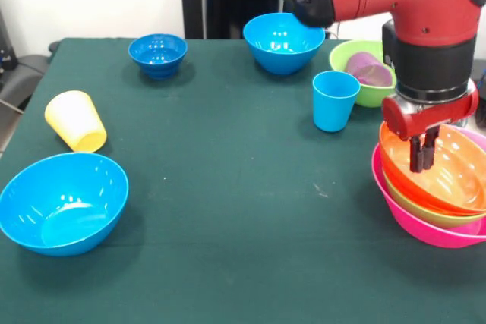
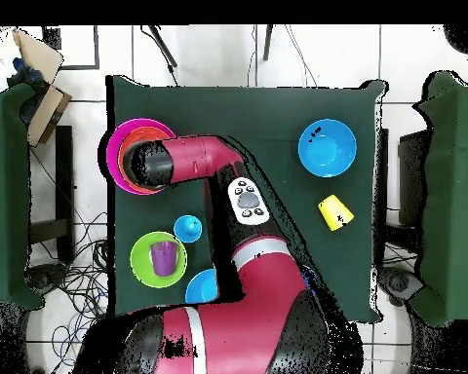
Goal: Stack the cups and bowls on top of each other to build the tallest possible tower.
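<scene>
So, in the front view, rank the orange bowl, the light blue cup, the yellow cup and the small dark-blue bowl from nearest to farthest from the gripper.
1. orange bowl, directly under the gripper, at the right edge.
2. light blue cup, upright, up and left of it.
3. small dark-blue bowl, far corner, left.
4. yellow cup, on its side, at the left edge.

Glossy red arm shells with black joint collars. The gripper [image 1: 423,153] has a red mount and dark fingers. Further back along the arm, a grey button panel [image 2: 247,201] shows.
</scene>
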